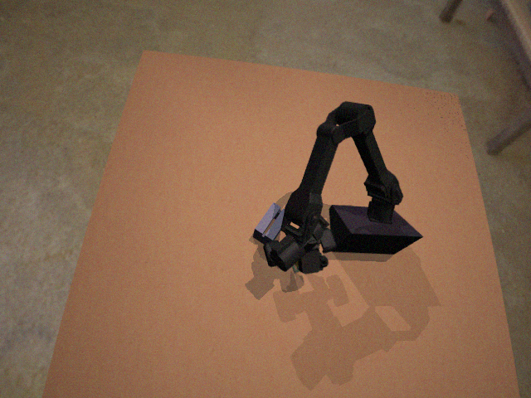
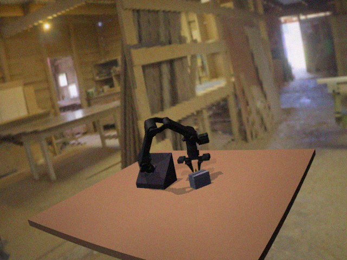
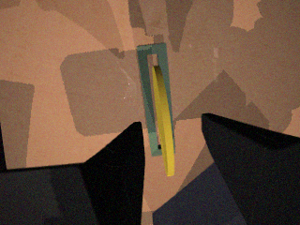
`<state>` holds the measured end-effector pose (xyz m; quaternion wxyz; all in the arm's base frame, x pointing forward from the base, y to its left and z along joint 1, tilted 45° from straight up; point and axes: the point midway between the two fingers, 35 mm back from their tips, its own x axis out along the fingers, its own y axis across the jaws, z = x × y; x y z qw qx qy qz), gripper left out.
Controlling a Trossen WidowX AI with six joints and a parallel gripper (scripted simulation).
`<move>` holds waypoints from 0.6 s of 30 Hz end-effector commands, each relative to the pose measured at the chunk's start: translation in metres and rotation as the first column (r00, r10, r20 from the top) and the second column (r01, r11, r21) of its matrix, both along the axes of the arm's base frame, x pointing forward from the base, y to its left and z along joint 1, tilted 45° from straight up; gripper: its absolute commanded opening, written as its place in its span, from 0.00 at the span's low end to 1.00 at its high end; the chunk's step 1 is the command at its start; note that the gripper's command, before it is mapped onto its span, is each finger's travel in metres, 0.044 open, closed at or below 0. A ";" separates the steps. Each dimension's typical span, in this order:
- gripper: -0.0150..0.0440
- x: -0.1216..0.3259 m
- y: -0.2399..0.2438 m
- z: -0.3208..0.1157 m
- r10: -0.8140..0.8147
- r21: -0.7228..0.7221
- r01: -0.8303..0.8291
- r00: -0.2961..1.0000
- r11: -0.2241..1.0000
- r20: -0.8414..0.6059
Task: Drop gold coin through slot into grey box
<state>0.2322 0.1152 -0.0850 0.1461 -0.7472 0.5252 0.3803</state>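
The gold coin [image 3: 163, 117] [image 2: 195, 170] stands on edge in the shallow dark-green holder [image 3: 146, 84]. In the wrist view it is seen nearly edge-on, between and below the fingers. My gripper [image 3: 172, 126] [image 2: 196, 170] points down over the coin, open, with a gap on both sides of it. In the exterior view the fingertips are just behind the box's top edge. The closed grey box [image 1: 266, 219] [image 2: 200, 180] [image 3: 202, 202] stands close beside the holder, its narrow slot visible in the top view. There, the arm hides the coin and most of the holder.
The dark wedge-shaped robot base [image 1: 364, 243] [image 2: 154, 180] stands on the orange table top [image 1: 171, 299] [image 2: 224, 218], with the arm arching from it to the gripper. The box lies near the right finger in the wrist view. Arm shadows fall across the table around the holder.
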 end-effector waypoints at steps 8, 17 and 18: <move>0.53 0.001 -0.014 -0.012 0.004 -0.009 -0.004 1.000 1.000 -0.003; 0.53 0.002 -0.024 -0.021 0.004 -0.011 -0.004 1.000 1.000 -0.002; 0.53 0.002 -0.025 -0.022 0.004 -0.011 -0.004 1.000 1.000 -0.002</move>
